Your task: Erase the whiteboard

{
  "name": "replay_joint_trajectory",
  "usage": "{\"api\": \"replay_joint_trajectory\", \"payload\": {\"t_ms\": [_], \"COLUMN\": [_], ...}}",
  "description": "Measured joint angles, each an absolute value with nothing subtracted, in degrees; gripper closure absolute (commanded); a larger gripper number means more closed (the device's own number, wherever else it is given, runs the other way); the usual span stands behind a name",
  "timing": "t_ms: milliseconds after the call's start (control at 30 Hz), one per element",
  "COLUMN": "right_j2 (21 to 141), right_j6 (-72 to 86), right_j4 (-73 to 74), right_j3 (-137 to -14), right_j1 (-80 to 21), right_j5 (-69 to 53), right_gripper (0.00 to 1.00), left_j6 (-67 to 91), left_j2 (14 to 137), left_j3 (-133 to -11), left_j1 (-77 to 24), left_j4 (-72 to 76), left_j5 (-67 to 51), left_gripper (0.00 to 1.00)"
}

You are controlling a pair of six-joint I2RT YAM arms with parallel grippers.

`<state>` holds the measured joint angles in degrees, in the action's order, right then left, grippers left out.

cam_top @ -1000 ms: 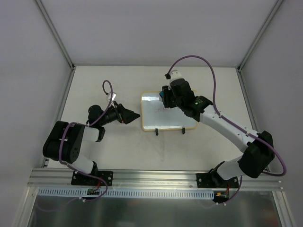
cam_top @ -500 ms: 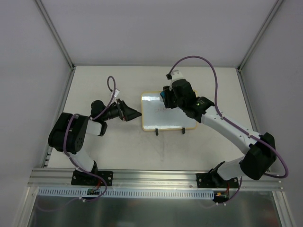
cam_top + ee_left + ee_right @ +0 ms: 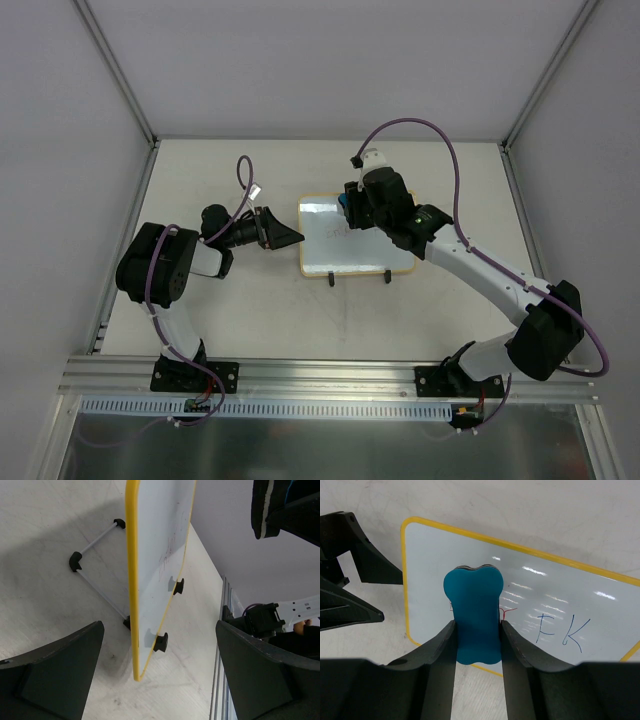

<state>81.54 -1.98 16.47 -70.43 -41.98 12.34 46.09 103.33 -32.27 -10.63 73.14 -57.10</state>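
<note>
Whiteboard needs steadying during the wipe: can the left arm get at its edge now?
Probably yes: the left claw is open and aimed at the whiteboard's facing edge, with nothing lying between them.

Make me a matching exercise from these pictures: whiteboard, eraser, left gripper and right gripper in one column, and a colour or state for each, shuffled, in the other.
1 whiteboard
2 eraser
3 left gripper
4 right gripper

A open
B yellow frame
C shut on the eraser
D teal

Pairs: 1-B, 2-D, 3-A, 4-C
</note>
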Motion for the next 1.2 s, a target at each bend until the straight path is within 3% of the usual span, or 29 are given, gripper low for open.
{"api": "replay_joint_trajectory", "payload": {"t_ms": [900,1133,1200], "right_j2": [81.32,81.69,82.19], "right_j6": [-1.78,-1.80,-1.78], "right_j4": [15.84,15.62,15.62], "right_j3": [-69.45,-69.45,-69.45], "right_j1": [-41.95,-41.98,-42.02], "right_j5": [11.14,10.52,10.52], "right_gripper": [0.68,0.68,0.68], "left_j6": [45.84,45.82,45.91], "left_j2": [108.68,109.62,109.93], "left_j3": [-38.15,-39.18,-39.42], "left_j1": [-13.21,-13.58,-13.58], "left_j4": [73.43,73.45,73.43], "left_j5": [-58.92,-59.68,-59.75], "left_gripper": [0.11,0.23,0.35]}}
